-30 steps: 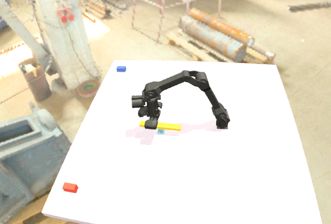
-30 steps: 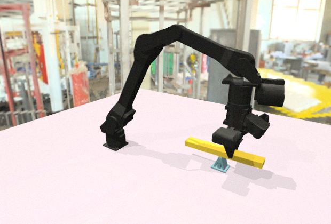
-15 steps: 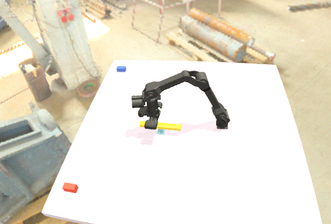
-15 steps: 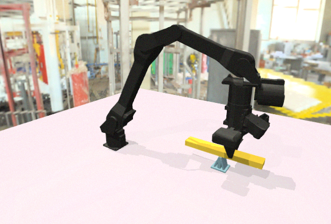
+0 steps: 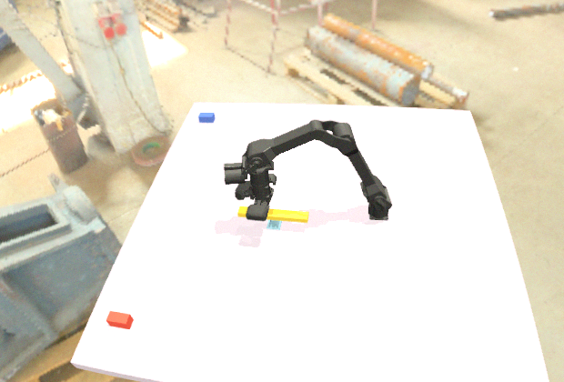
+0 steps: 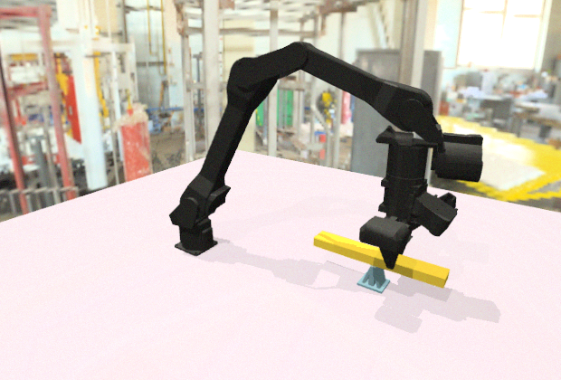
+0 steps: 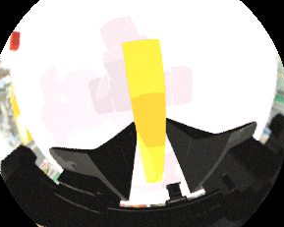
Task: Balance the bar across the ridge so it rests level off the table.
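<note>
The yellow bar point(image 5: 287, 216) point(image 6: 344, 247) point(image 7: 146, 73) is held above the table, close to level, with both ends off the table top. My gripper point(image 6: 391, 261) point(image 7: 150, 128) is shut on the bar, a little to one side of the ridge. In the top view the fingertips are hidden behind the gripper's body. The light blue ridge point(image 5: 274, 225) point(image 6: 373, 280) stands on the table directly under the bar, near its middle. Its top meets the bar's underside in the exterior view; whether they touch I cannot tell. The ridge is hidden in the wrist view.
A red block point(image 5: 119, 319) point(image 7: 15, 41) lies near the table's front left corner. A blue block point(image 5: 206, 117) lies near the back left corner. The arm's base point(image 5: 378, 209) point(image 6: 195, 239) stands on the white table point(image 5: 364, 299) point(image 6: 136, 320), off one end of the bar.
</note>
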{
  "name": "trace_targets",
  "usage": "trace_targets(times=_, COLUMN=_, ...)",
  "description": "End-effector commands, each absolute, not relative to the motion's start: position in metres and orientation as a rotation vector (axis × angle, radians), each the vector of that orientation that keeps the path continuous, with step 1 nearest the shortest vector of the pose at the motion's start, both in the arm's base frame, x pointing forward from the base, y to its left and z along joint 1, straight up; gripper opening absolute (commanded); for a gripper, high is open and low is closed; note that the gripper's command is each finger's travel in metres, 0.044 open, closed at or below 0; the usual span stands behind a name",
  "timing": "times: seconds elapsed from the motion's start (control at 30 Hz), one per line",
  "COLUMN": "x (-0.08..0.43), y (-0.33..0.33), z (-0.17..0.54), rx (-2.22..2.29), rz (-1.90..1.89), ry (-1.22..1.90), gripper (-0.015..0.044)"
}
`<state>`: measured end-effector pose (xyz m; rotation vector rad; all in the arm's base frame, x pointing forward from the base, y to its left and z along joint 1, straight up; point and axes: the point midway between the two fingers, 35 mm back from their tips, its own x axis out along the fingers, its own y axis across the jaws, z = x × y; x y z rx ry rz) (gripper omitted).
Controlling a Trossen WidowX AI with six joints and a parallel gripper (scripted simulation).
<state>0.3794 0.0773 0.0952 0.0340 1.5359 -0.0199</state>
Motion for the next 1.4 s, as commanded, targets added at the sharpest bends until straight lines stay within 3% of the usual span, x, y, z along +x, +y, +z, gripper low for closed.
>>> trace_targets(times=0.0, x=0.3794, y=0.0773, z=0.0952, rx=0.034, rz=-0.02, ry=1.536, gripper=0.0)
trace_targets(times=0.9, x=0.3794, y=0.0773, z=0.0952, rx=0.034, rz=-0.02, ry=1.536, gripper=0.0)
trace_targets(times=1.1, x=0.3794, y=0.0773, z=0.0952, rx=0.034, rz=-0.02, ry=1.536, gripper=0.0157)
trace_targets(times=1.37, x=0.3794, y=0.0773, z=0.0952, rx=0.034, rz=-0.02, ry=1.536, gripper=0.0167)
